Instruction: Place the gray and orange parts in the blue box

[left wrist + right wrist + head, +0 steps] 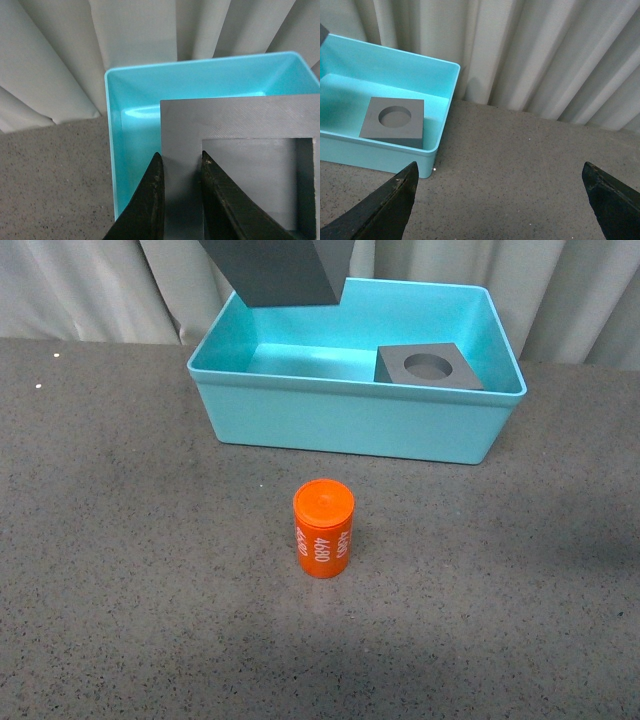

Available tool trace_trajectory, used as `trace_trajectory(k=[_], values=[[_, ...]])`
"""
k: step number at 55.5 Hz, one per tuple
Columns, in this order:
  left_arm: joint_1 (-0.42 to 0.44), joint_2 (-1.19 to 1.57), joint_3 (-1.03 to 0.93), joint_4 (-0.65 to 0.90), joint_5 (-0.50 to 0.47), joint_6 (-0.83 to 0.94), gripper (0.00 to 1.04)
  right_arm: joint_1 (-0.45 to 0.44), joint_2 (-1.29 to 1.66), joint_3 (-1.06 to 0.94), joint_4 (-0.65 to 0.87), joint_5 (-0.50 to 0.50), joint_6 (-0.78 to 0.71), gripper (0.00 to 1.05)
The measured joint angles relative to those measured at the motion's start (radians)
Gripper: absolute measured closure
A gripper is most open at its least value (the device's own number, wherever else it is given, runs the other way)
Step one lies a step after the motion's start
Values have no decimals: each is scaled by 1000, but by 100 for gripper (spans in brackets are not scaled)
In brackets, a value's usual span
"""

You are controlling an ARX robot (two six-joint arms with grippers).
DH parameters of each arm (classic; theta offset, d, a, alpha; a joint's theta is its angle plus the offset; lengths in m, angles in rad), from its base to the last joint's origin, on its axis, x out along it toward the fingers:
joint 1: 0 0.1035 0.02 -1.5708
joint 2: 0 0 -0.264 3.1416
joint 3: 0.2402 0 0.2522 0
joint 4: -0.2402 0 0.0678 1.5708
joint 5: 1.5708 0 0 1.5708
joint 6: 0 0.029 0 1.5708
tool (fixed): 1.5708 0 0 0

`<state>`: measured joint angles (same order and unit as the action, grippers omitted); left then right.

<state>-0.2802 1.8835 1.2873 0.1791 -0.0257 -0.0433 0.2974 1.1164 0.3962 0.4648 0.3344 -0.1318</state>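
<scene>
Bench [120, 590] of dark gray, finely speckled stone-like material runs back to pale pleated curtains [80, 290] that close off the room behind. On it, toward the back, sits the light turquoise-blue rectangular plastic tub [350, 425], smooth and glossy with a rolled rim. The matte gray cube with a round recess [430, 367] lies inside at its right end, recess up. Well in front of the tub, out on the bare bench, stands the small orange cylinder printed "4680" in white [323, 528], upright. From the front, the matte gray cube with a square recess [275, 270] hangs above the tub's rear left corner, its top cut off by the frame edge, and neither arm shows. The left wrist camera catches only part of that cube [240, 125]; its faces carry faint fine ridges. The dark left fingers [150, 200] pinch one wall of it, one outside and one at the recess edge. The right fingers [390, 205] are spread wide with nothing between them, held back from the tub, in front and to the right of it; only their tips are in view.
</scene>
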Motion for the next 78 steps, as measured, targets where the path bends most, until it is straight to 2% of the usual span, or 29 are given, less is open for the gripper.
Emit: trace_trajectory(k=[27, 33, 39, 52, 67, 76, 78], values=[[45, 164, 48, -25, 0, -3, 90, 0, 0, 0, 0, 0, 0, 10], [49, 189, 44, 18, 60, -33, 90, 0, 0, 0, 0, 0, 0, 10], [47, 190, 45, 3, 28, -30, 90, 0, 0, 0, 0, 0, 0, 10], [48, 190, 35, 2, 29, -41, 90, 0, -1, 0, 0, 0, 0, 10], [47, 171, 10, 21, 25, -73, 48, 0, -1, 0, 0, 0, 0, 10], [43, 71, -59, 108, 20, -122, 10, 0, -1, 0, 0, 0, 0, 10], [43, 40, -84, 134, 19, -127, 5, 0, -1, 0, 0, 0, 0, 10]])
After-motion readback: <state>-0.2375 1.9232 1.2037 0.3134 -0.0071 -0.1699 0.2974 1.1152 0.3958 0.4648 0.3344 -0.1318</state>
